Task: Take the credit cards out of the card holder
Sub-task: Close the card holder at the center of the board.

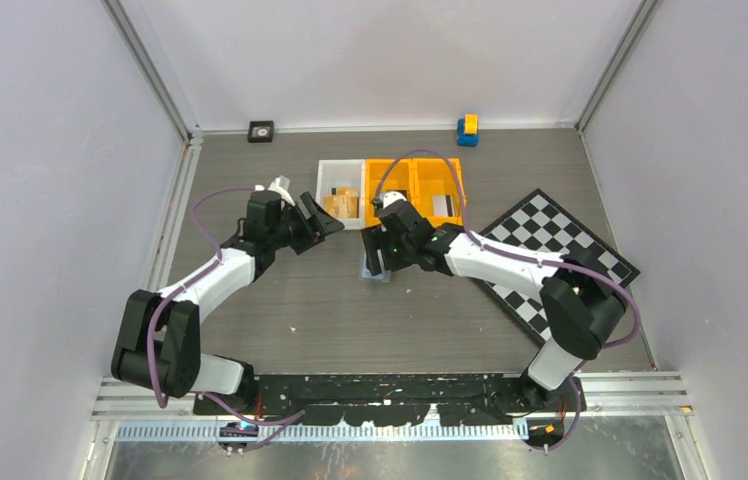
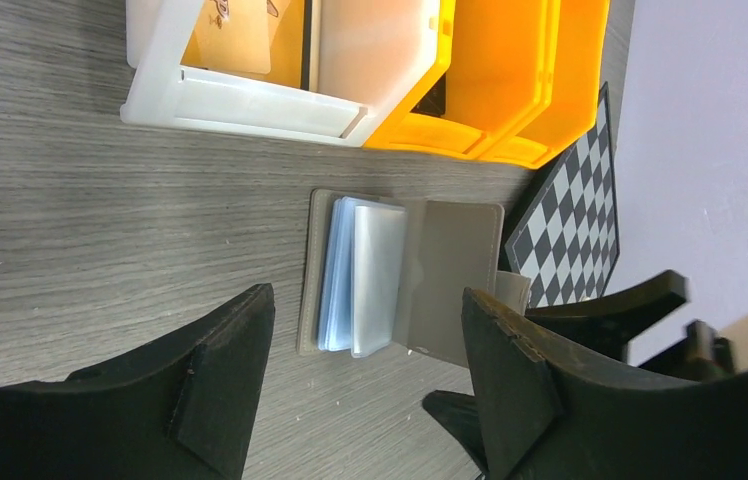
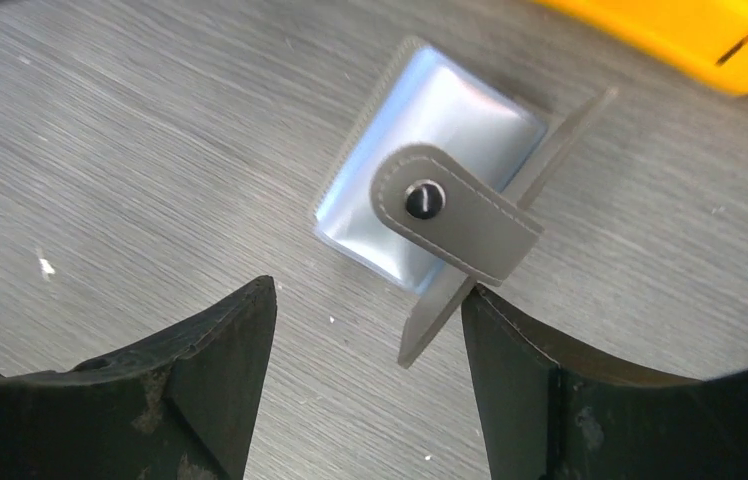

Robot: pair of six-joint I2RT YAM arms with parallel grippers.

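left wrist, grey card holder point(image 2: 455, 270) open, w/ pale blue-grey pockets point(image 2: 362, 275)

— Can any writing be read?
— None. The tan card point(image 2: 235, 35) in the white bin point(image 2: 250, 100) carries a few dark marks, cropped and too blurred to read.

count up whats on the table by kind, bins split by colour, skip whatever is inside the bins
white bin: 1
orange bins: 2
card holder: 1
checkerboard: 1
blue and yellow block: 1
black square item: 1
total: 7
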